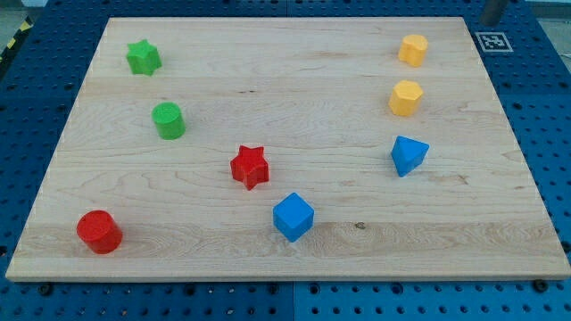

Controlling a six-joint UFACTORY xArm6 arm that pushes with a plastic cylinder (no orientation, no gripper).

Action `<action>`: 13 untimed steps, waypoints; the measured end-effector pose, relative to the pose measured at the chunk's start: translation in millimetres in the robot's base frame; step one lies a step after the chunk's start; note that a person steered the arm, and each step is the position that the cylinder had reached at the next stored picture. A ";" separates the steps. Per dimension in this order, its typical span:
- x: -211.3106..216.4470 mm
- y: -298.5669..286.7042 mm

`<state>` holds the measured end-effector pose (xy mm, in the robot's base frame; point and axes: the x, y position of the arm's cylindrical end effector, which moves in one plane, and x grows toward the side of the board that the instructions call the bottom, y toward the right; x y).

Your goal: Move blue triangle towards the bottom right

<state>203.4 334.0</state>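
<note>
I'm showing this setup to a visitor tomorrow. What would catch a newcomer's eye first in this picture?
Probably the bright blocks scattered on the pale wooden board: a green star and green cylinder at the view's upper left, and two yellow blocks at the upper right. Below those sits the blue triangle, with a blue cube and red star near the middle and a red cylinder at the lower left. My tip can just be made out at the top right edge.

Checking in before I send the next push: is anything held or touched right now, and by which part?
Nothing is held. My tip shows at the top right edge of the view, and the blue triangle sits alone, apart from the other blocks.
</note>
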 end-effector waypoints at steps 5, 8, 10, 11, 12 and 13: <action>34.9 -39.5; 80.7 -30.0; 123.9 -34.8; 124.1 -34.8; 136.0 -37.9; 164.9 -42.4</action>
<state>368.3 291.6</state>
